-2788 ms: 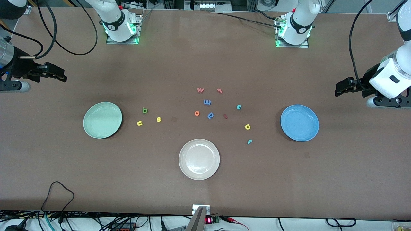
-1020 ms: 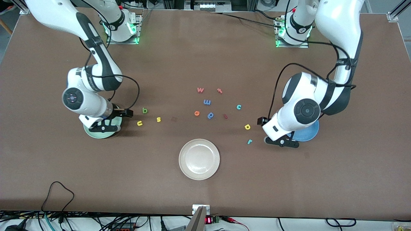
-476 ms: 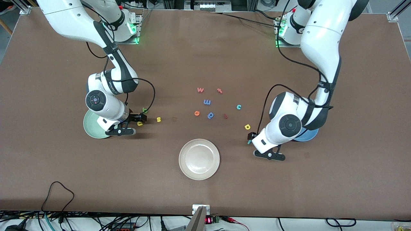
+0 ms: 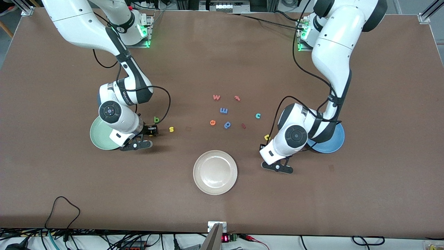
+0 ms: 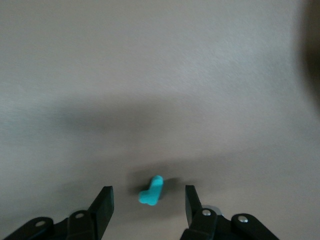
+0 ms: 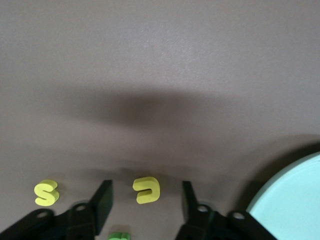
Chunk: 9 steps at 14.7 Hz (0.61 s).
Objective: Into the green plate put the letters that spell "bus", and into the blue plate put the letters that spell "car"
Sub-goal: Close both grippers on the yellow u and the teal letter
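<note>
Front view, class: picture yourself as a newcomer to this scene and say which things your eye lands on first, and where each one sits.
Two white arms bend down at once. The left gripper straddles the small teal foam "r" near the sky-blue plate, with its fingers apart. The right gripper straddles the small yellow foam "u" beside the mint-green plate. A round beige-white plate lies between them, nearest the front camera, with bright foam letters scattered farther back.

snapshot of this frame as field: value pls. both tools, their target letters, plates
left tool: fingers apart, straddling teal r on the table, not gripped
right tool: fingers apart, straddling yellow u, not gripped
green plate: no letters visible in it, partly hidden by right arm
blue plate: mostly hidden by left arm
b, s, c, a: on the table
</note>
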Tool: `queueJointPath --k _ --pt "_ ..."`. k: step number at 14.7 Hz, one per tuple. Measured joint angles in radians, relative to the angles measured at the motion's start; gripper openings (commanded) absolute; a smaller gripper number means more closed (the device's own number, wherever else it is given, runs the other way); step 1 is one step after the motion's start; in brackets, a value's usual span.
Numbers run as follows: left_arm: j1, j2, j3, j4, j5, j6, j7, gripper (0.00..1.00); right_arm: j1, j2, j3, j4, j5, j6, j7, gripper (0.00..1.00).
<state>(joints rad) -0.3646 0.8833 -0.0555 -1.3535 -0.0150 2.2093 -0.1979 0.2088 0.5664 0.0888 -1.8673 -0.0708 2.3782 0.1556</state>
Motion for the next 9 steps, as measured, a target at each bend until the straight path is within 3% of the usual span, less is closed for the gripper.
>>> queueJointPath --k 3,9 --pt "-0.010 0.011 0.000 0.000 0.000 0.000 0.000 0.50 0.000 0.016 0.000 -0.002 -0.001 -0.001 -0.021 0.60" --pt "-0.010 0.023 0.002 0.002 0.000 0.000 0.001 0.45 0.007 0.036 0.000 -0.004 -0.004 -0.001 -0.027 0.56"
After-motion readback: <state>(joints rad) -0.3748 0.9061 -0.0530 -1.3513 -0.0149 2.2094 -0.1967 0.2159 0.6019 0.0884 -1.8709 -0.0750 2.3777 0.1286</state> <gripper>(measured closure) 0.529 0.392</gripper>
